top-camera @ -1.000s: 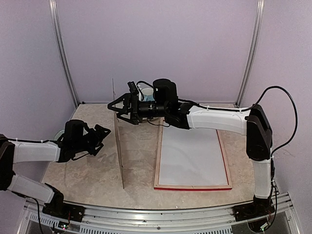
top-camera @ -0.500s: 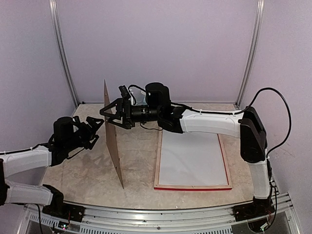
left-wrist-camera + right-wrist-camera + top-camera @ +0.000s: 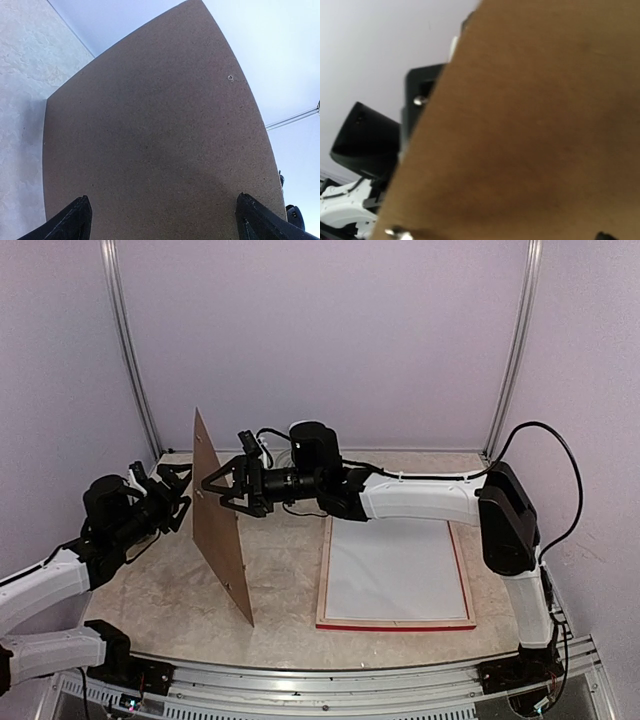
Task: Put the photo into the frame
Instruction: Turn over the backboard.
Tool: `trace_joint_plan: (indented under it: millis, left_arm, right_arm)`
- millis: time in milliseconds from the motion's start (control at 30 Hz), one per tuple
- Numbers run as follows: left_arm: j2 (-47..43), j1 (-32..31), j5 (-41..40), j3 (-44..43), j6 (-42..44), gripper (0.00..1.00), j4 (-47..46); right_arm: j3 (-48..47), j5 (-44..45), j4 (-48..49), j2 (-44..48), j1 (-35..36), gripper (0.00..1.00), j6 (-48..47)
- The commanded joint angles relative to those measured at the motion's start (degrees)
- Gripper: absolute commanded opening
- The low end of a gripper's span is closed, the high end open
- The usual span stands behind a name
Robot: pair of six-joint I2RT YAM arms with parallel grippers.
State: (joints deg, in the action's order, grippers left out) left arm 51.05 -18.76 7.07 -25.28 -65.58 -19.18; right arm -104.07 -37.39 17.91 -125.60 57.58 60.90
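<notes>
Take the brown backing board as your reference: it stands on its lower edge on the table, its top leaning left. Your left gripper hovers just left of it with jaws spread wide, its fingertips holding nothing. Your right gripper sits close against the board's right face, jaws also spread; whether they touch it you cannot tell. Right of the board, the frame lies flat, and the photo rests inside it, white side up.
</notes>
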Motion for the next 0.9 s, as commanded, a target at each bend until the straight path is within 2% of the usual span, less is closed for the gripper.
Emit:
trace_joint_plan:
  millis: [0,433,533,633,867]
  left_arm:
    - [-1.5,0.4,-0.2,-1.5,1.1,0.99,1.7]
    - [-4.0,0.7,-0.5,-3.6,2.7,0.99,3.4]
    - [-4.2,1.0,-1.3,-4.3,3.7,0.99,6.6]
    - [-5.4,1.5,-0.8,-2.8,3.3,0.99,4.8]
    - [-5.1,2.1,0.1,-2.5,3.3,0.99,4.3]
  right_arm:
    - [-0.9,-1.2,1.8,-2.0,0.7,0.99,0.8]
    - [-0.8,-1.2,1.4,-5.9,0.6,0.99,0.5]
    - [3.6,-0.9,4.4,-6.1,-0.7,0.99,2.2]
    - [11.6,1.7,11.2,-3.3,-1.8,0.99,4.6]
    - [9.0,2.5,3.0,-4.7,-2.2,0.99,2.7]
